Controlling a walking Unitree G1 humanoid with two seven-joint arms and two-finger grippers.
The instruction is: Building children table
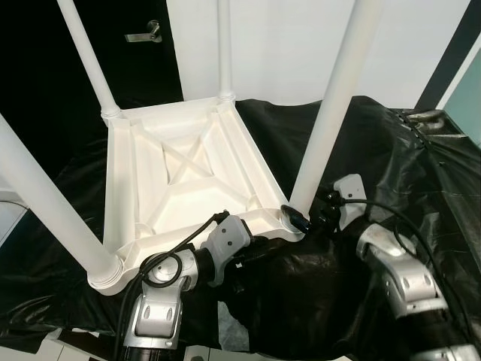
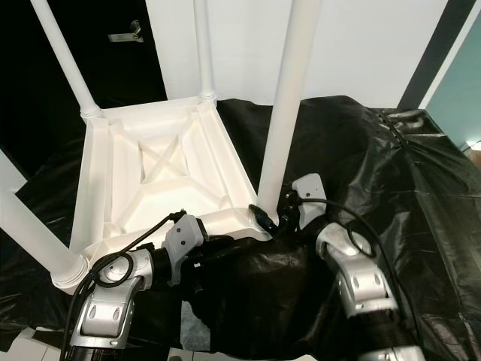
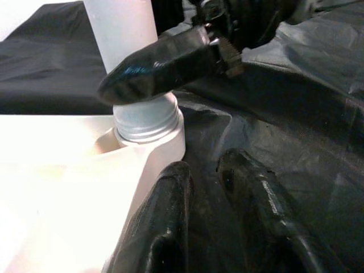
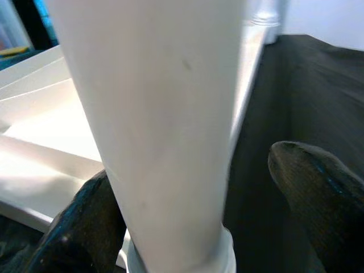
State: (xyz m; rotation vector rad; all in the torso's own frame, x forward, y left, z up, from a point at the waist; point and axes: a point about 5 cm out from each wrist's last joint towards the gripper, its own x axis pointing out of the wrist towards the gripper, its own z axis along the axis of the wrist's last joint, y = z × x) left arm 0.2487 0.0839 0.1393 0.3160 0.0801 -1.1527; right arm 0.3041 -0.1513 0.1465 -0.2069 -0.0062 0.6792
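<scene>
A white plastic children's table [image 1: 188, 173] lies upside down on a black plastic sheet [image 1: 391, 150], with its legs pointing up. My right gripper [image 1: 295, 216] stands open astride the base of the near right leg [image 1: 334, 113]. In the right wrist view one finger [image 4: 85, 227] lies against that leg [image 4: 165, 114], and the other finger [image 4: 318, 193] stands a little off it. The leg's ribbed collar [image 3: 148, 122] shows above its corner socket. My left gripper [image 3: 207, 165] is partly open, low beside that same corner, one finger [image 3: 165, 227] against the table's edge.
Three more white legs rise at the near left [image 1: 45, 203], far left [image 1: 86, 53] and far corner [image 1: 224, 45]. A white wall and a dark door with a handle [image 1: 146, 31] stand behind. The crumpled black sheet spreads to the right.
</scene>
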